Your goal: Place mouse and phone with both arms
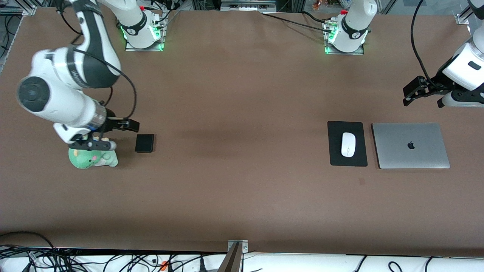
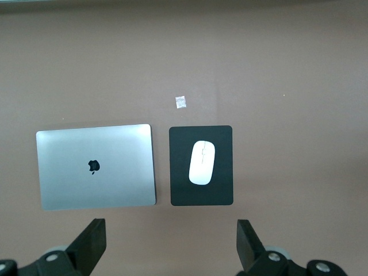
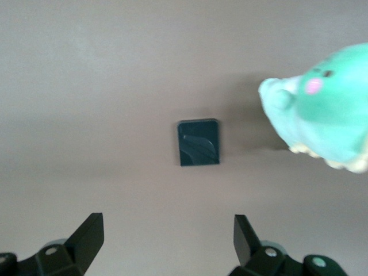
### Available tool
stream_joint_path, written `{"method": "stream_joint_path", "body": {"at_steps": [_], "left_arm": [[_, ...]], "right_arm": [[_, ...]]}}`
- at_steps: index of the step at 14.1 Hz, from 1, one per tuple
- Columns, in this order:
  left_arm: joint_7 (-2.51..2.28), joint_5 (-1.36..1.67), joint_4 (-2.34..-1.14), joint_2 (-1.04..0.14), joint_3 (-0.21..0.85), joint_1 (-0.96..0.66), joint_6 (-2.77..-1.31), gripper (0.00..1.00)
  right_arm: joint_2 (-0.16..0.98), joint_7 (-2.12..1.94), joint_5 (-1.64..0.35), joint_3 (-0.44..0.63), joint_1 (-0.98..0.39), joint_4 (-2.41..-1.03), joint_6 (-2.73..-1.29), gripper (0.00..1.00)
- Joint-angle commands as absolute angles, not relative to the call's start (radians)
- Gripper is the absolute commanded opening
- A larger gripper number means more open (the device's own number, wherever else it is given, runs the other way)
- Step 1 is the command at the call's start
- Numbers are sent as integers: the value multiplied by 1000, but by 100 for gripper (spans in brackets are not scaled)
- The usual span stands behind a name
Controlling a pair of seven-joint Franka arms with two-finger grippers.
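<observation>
The white mouse (image 1: 348, 144) (image 2: 202, 163) lies on a black mouse pad (image 1: 336, 153) (image 2: 221, 190) toward the left arm's end of the table. The small black phone (image 1: 145, 143) (image 3: 198, 142) lies flat toward the right arm's end, beside a green plush toy (image 1: 92, 158). My right gripper (image 1: 123, 135) (image 3: 168, 236) hangs open over bare table behind the phone, holding nothing. My left gripper (image 1: 422, 102) (image 2: 171, 236) is open and empty, up in the air over bare table close to the laptop and pad.
A closed silver laptop (image 1: 411, 145) (image 2: 95, 167) lies beside the mouse pad, on the side away from the table's middle. The green plush toy (image 3: 322, 115) stands close under the right wrist. A small white scrap (image 2: 180, 102) lies near the pad. Cables run along the table's front edge.
</observation>
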State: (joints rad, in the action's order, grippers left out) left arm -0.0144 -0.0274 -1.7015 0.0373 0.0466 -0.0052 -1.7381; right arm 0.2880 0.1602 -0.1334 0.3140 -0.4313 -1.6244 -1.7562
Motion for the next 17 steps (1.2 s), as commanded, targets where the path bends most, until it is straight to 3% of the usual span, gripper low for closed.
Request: {"method": "stream_joint_path", "body": {"at_steps": [1, 9, 14, 17], "left_arm": [[-20, -49, -1709, 46, 51, -11, -1746, 100], [-17, -49, -1680, 34, 54, -11, -1744, 100], [-23, -49, -1661, 23, 58, -17, -1740, 100], [-23, -49, -1661, 25, 66, -15, -1730, 100]], "right_arm": [[263, 144, -156, 354, -420, -1553, -1629, 100], [81, 146, -123, 371, -384, -1545, -1534, 100], [72, 161, -22, 79, -108, -1508, -1496, 100], [63, 150, -8, 48, -60, -1508, -1503, 100]]}}
